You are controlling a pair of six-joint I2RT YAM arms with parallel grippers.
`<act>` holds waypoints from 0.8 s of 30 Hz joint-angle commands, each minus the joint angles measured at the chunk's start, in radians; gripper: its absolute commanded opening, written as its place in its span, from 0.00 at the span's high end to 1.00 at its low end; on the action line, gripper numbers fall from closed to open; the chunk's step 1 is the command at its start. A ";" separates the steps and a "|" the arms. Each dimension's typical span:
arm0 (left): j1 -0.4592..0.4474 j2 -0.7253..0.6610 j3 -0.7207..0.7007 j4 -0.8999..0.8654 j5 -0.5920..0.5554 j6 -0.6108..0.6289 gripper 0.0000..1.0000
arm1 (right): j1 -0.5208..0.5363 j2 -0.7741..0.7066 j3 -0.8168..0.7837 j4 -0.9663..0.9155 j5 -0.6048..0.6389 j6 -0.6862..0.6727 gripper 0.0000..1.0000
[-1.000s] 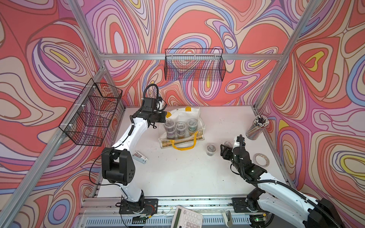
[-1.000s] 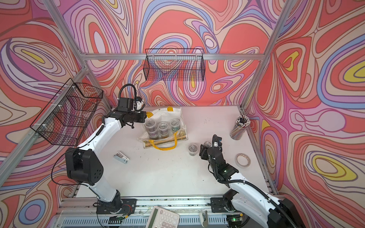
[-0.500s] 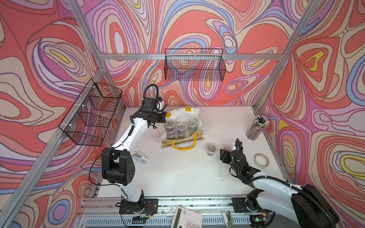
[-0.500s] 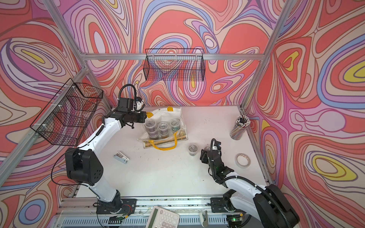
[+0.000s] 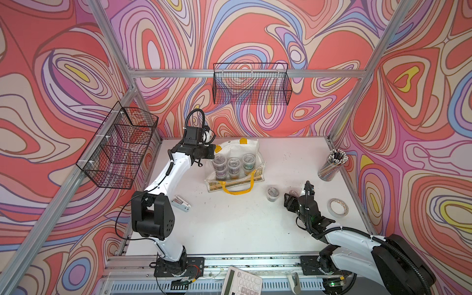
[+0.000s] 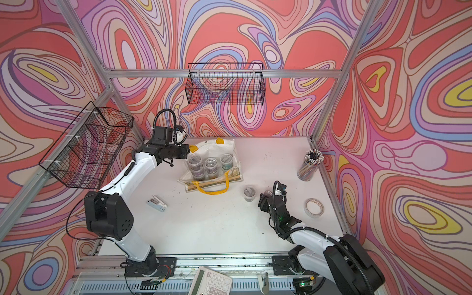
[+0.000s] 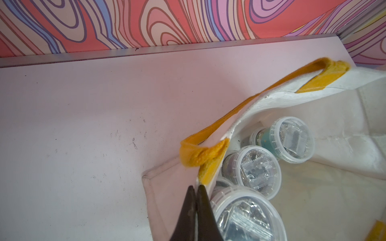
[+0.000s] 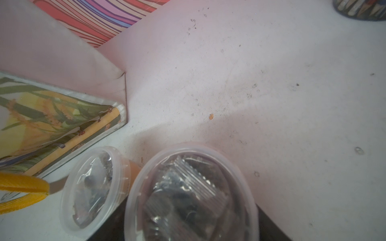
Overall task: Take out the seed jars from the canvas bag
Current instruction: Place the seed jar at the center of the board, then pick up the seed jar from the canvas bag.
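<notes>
Mostly in canvas bag [image 5: 251,147], lidded seed jars [image 5: 234,163]

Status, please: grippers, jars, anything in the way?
Left gripper shut on bag rim. Right gripper around a jar, grip unclear, beside another jar on the table. More jars in bag. No obstruction seen.

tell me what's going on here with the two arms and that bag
The left gripper is shut on the rim of the canvas bag. The right gripper has a seed jar between its jaws, beside a second seed jar already standing out on the table; whether it grips is unclear. More seed jars sit in the bag.
</notes>
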 commanded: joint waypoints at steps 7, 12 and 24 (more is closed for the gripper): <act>0.000 -0.023 -0.019 -0.039 0.022 -0.006 1.00 | -0.007 -0.124 0.060 -0.163 0.066 0.008 0.02; 0.001 -0.019 -0.020 -0.036 0.025 -0.008 1.00 | -0.006 -0.199 0.162 -0.301 0.070 -0.041 0.02; 0.000 -0.023 -0.022 -0.039 0.023 -0.009 1.00 | 0.000 -0.190 0.428 -0.475 0.008 -0.135 0.02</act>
